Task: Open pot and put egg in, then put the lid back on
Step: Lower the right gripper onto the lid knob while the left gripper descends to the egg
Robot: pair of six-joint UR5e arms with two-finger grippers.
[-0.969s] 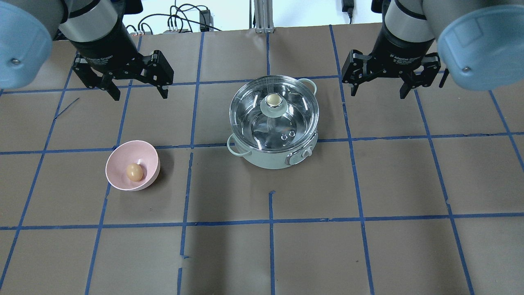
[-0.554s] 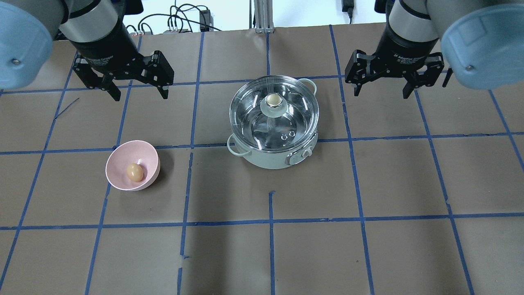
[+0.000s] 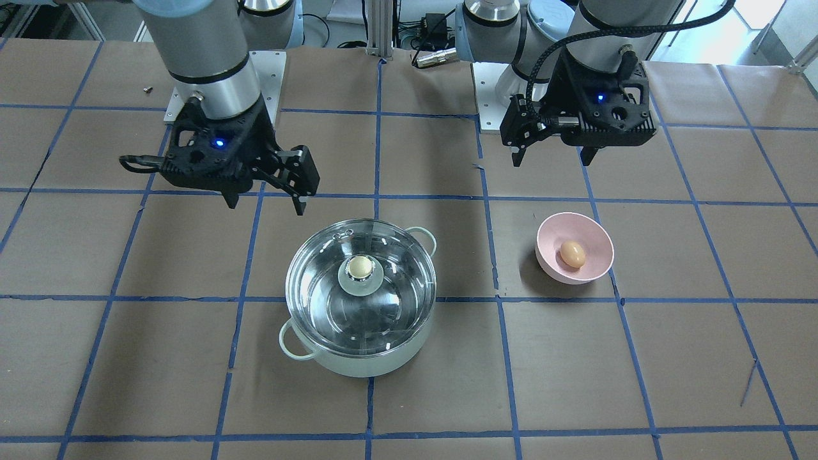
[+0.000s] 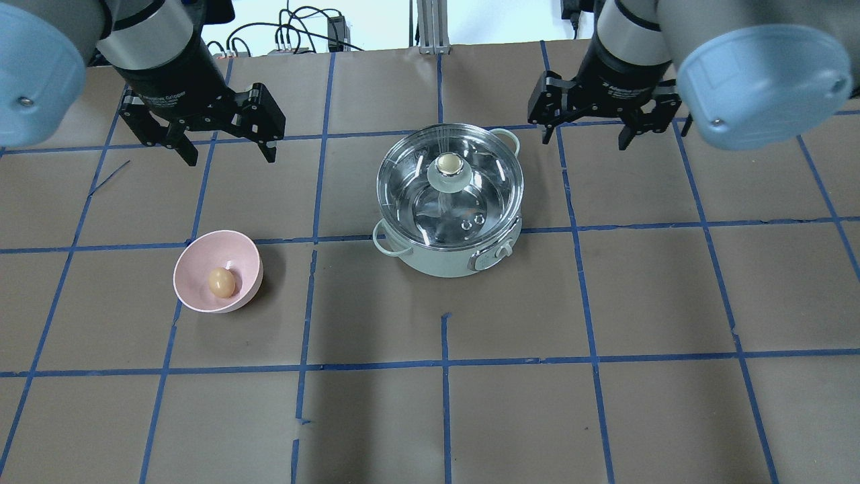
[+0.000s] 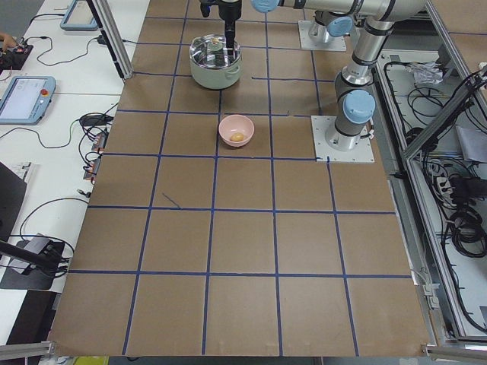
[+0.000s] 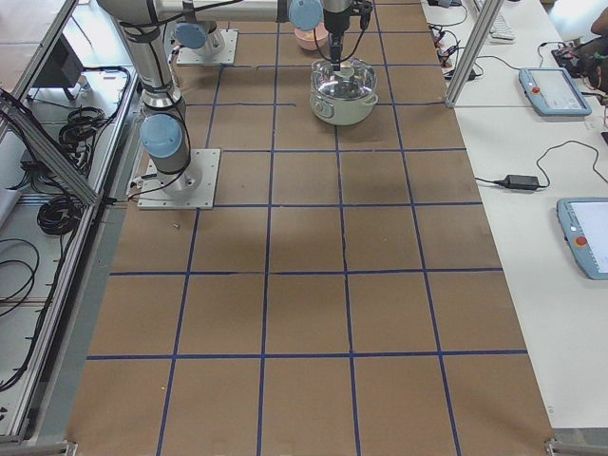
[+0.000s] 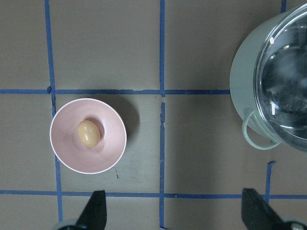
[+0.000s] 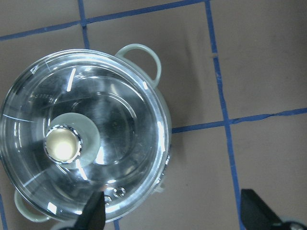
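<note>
Left gripper (image 4: 230,158) upper left, right gripper (image 4: 584,140) upper right — both spread wide; lid (image 4: 413,178) covers pot (image 4: 437,263); egg (image 4: 221,282) in pink bowl (image 4: 191,265).

Seemingly overhead light; glare on lid (image 4: 449,180)

Robot lab: tape-gridded table (image 4: 672,302), loose cables (image 5: 460,220), likely teach pendant (image 5: 24,99) alongside

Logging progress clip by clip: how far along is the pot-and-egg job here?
Done: nothing yet. The round clear glass lid sits on the pale mint-green pot; the small brown egg lies in the pink bowl. In hand: left pincer and right pincer hang open, empty. Remaining: lift lid, move egg, replace lid.
</note>
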